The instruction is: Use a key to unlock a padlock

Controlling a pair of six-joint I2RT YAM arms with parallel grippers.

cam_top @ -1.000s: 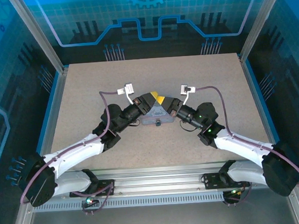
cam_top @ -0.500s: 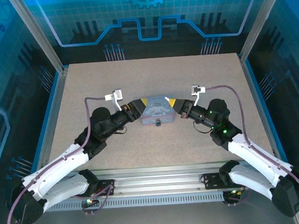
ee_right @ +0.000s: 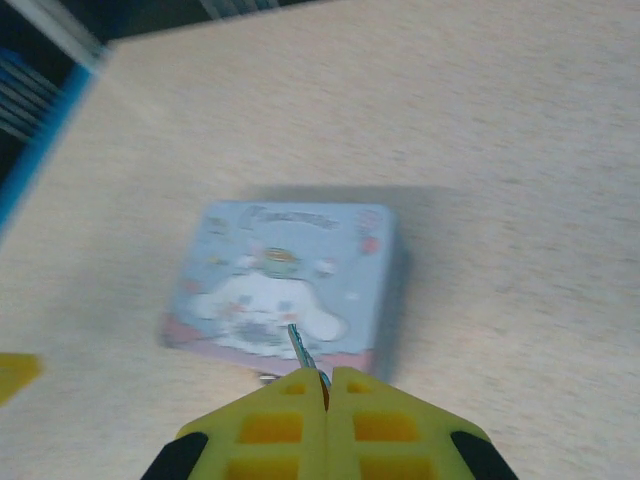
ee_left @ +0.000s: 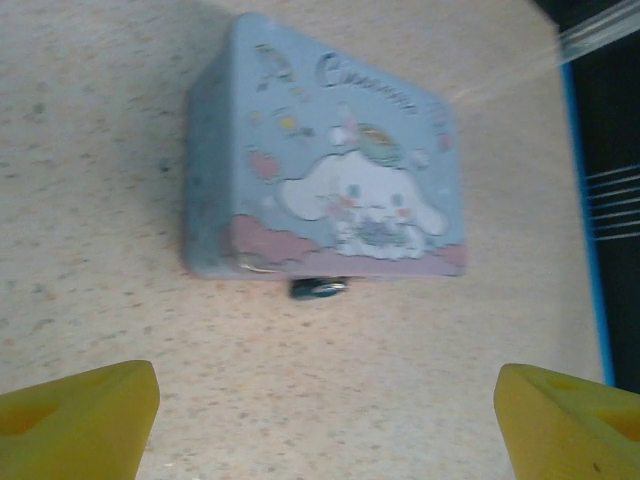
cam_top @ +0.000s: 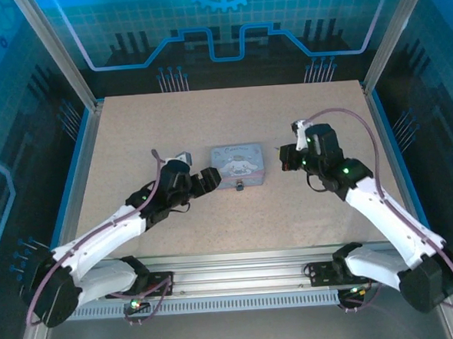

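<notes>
My right gripper (ee_right: 326,385), clamped on the key (ee_right: 300,348), stands right of the tin box (ee_right: 290,270), blade aimed across its lid, while the padlock (ee_left: 318,288) sits at the box's near wall, nearer my wide-open left gripper (ee_left: 325,400).

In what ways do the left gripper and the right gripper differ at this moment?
The left gripper is open, its fingers wide apart; the right gripper is shut. The left holds nothing; the right pinches the key. The left is left of the tin box, the right is right of it. Both have yellow fingers and face the box.
</notes>
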